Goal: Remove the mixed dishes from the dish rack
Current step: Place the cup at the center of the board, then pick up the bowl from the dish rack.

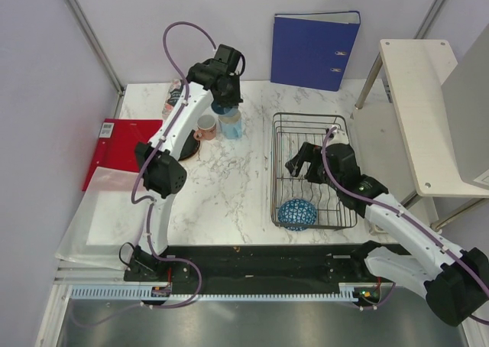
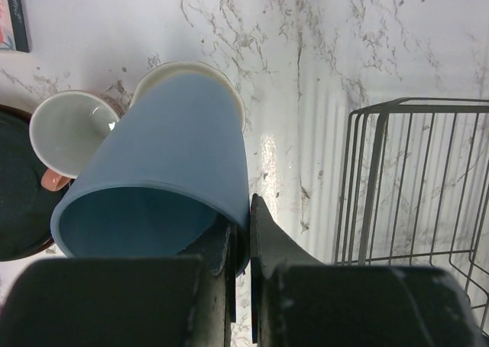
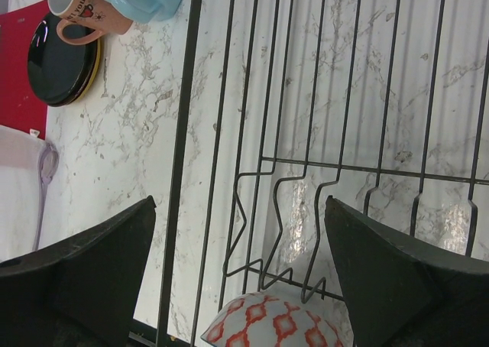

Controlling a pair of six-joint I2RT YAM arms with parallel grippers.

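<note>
Left pincer (image 2: 243, 225) clamped on rim of blue mug (image 2: 168, 156), right pincer (image 3: 239, 209) apart above dish rack (image 3: 182, 133)

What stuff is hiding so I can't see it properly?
- Left wrist view: the lower mug shows only its rim; the held blue mug covers it.
- Right wrist view: the bowl is cut off by the bottom edge.
- Right wrist view: the cup has writing running off the top edge.

Bowl (image 1: 297, 214) crowds dish rack (image 1: 274, 171) near corner, far half open
</note>
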